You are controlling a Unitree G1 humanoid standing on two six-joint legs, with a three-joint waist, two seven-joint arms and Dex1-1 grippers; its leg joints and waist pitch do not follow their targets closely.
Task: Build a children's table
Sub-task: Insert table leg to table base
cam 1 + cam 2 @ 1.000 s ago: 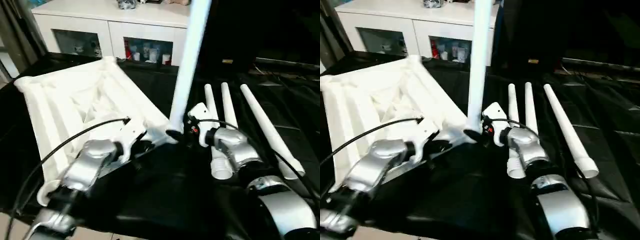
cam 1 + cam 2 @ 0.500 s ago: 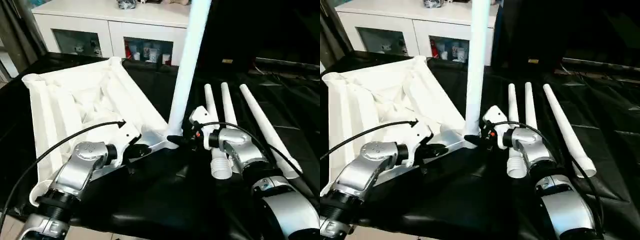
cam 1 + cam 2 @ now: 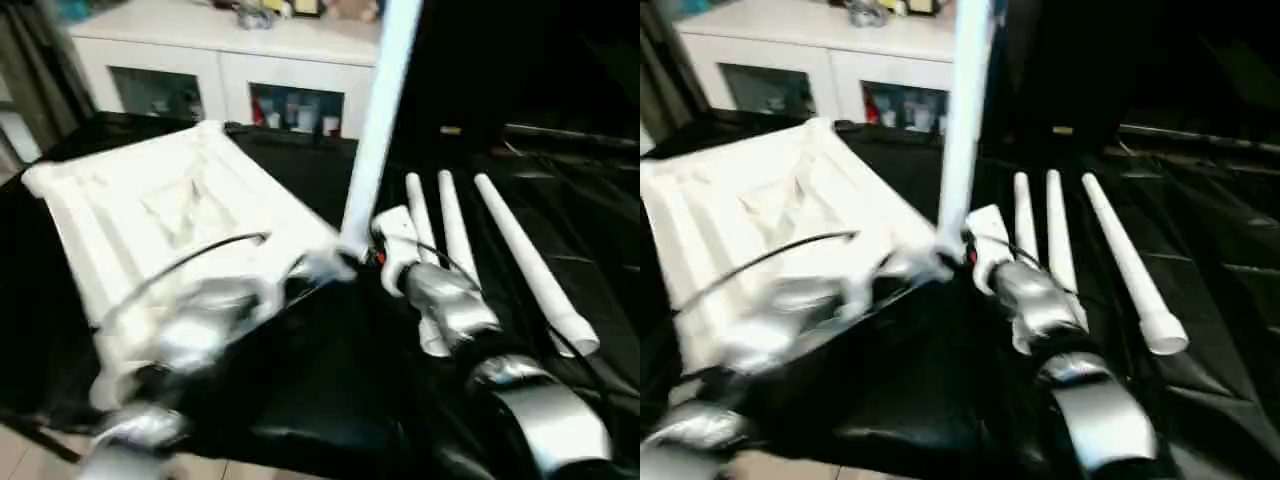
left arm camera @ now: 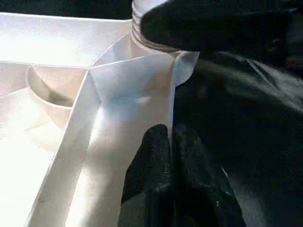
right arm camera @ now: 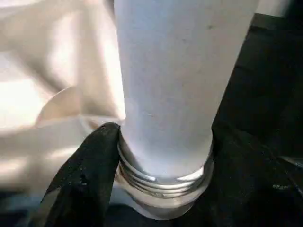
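Leg (image 3: 385, 110) upright at centre frame, long axis vertical, threaded foot sitting in the near corner socket of the upturned tabletop (image 3: 130, 210) at left. Right gripper (image 5: 156, 189) nearer, jaws clasping that threaded neck. Left gripper (image 4: 173, 142) shut on the tabletop's thin rim near the corner. Versus a second back: right jaws narrower, left arm swung inward.

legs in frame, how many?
4. One leg stands upright in the tabletop's near corner, right gripper around its threaded base. Three loose legs lie side by side on the black cover.
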